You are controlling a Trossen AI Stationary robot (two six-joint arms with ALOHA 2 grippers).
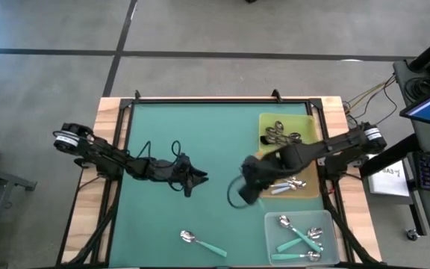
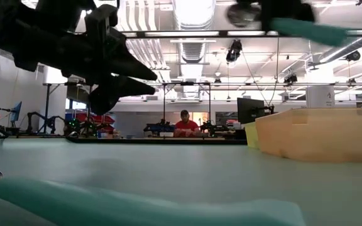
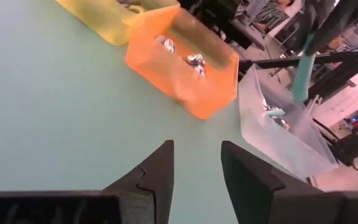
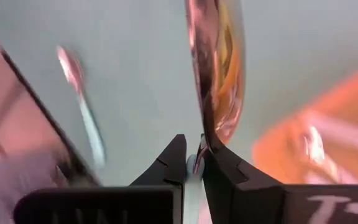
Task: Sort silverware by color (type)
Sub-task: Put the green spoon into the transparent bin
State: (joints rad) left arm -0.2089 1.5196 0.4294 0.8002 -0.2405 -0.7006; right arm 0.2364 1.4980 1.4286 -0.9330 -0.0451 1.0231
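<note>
left gripper (image 1: 197,179) hangs empty over the mat, fingers apart. a teal spoon (image 1: 202,242) lies near the front edge. right gripper (image 1: 246,196) pinches a spoon (image 4: 216,81) – beside the orange tray (image 1: 310,191) of spoons; the clear tray (image 1: 333,224) holds teal ones.

Three trays sit along the table's (image 1: 163,149) right side, one spoon (image 1: 202,241) lying apart near the front edge.
</note>
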